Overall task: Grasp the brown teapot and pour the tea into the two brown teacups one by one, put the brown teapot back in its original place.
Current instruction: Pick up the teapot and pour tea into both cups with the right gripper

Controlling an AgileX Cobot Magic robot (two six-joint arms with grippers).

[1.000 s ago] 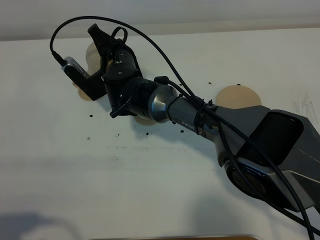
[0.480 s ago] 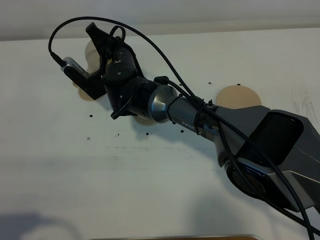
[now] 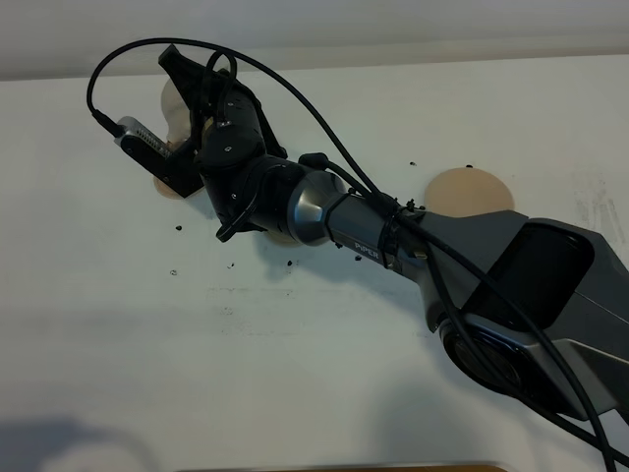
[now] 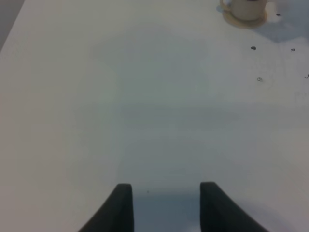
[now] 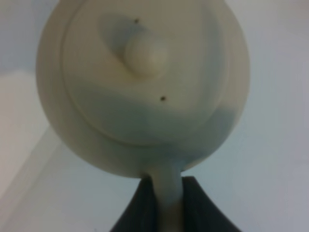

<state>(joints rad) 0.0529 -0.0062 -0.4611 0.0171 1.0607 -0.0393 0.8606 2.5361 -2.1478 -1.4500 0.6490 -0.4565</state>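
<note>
Over at the far left of the white table (image 3: 324, 374), the right arm reaches across the middle, its right gripper (image 5: 164, 200) clamped tight on the loop handle of the brown teapot (image 5: 145, 82). From the wrist camera, the handle runs between the two dark fingers (image 5: 145, 208), and the round body with its knobbed lid fills most of the view. From the high camera the teapot is almost wholly hidden behind the wrist and its cables; only a pale sliver (image 3: 175, 98) shows beside the dark fingertips.

Below the wrist camera housing, a tan saucer edge (image 3: 169, 187) peeks out at the left, and another tan edge (image 3: 280, 236) shows under the arm, nearer and further right; the cups themselves are covered in that view. The wider saucer (image 3: 470, 189) lies bare, well apart to the right, with small dark specks scattered around it.

The left gripper (image 4: 164, 205) hangs over bare table with its jaws apart and nothing between them. One teacup (image 4: 246, 7) on its saucer sits far off from it, at the edge of that view
</note>
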